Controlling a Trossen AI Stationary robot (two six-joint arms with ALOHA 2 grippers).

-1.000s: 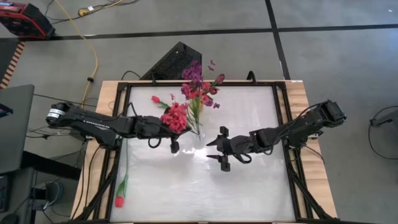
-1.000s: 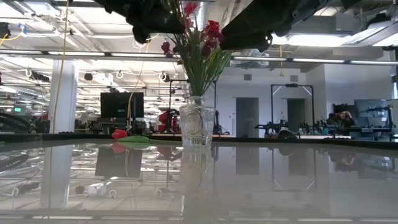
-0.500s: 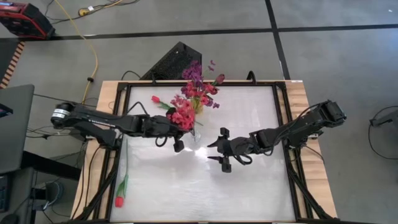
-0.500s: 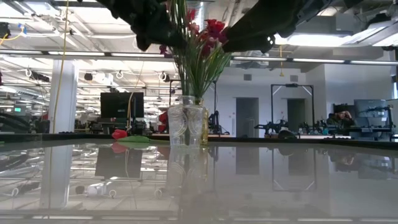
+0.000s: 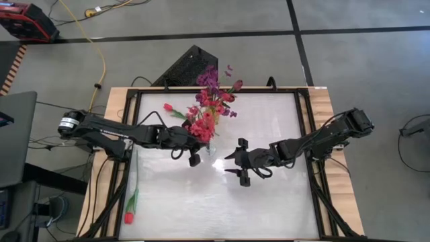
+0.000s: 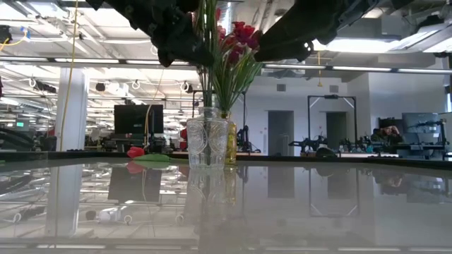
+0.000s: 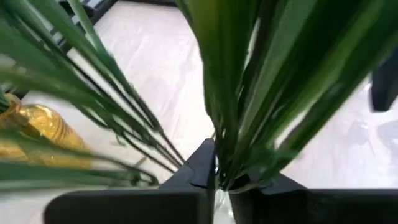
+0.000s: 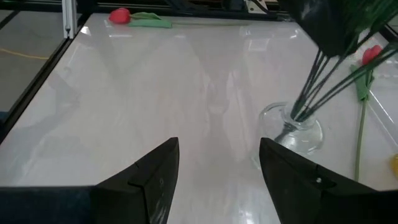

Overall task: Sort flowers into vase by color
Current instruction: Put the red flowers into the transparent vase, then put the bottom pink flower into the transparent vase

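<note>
A clear glass vase (image 8: 292,134) stands mid-table; it also shows in the low view (image 6: 207,141). Behind it, a gold vase (image 7: 37,124) holds purple sprays (image 5: 209,81). My left gripper (image 7: 221,186) is shut on a bunch of red-pink sprays (image 5: 200,126), whose stems reach down into the clear vase. My right gripper (image 5: 235,163) is open and empty, just right of the vases. One red tulip (image 5: 168,107) lies at the far left. Another (image 5: 128,216) lies along the left edge. My left gripper pinches the bunch's green stems and leaves (image 7: 233,158) between its two fingers, below the blossoms. The fingers come about level from the table's left, across the stems. The bunch stands nearly upright, its lower stem ends (image 8: 301,112) inside the clear vase.
A black frame rail (image 5: 127,168) runs along the table's left edge beside the loose tulip. The white surface (image 5: 269,202) stretches toward the near and right edges.
My left gripper has lowered the red-pink bunch into the clear vase, and stayed shut on it. The bunch has come more upright. In the low view the clear vase has shifted a little, so the gold vase now shows beside it.
</note>
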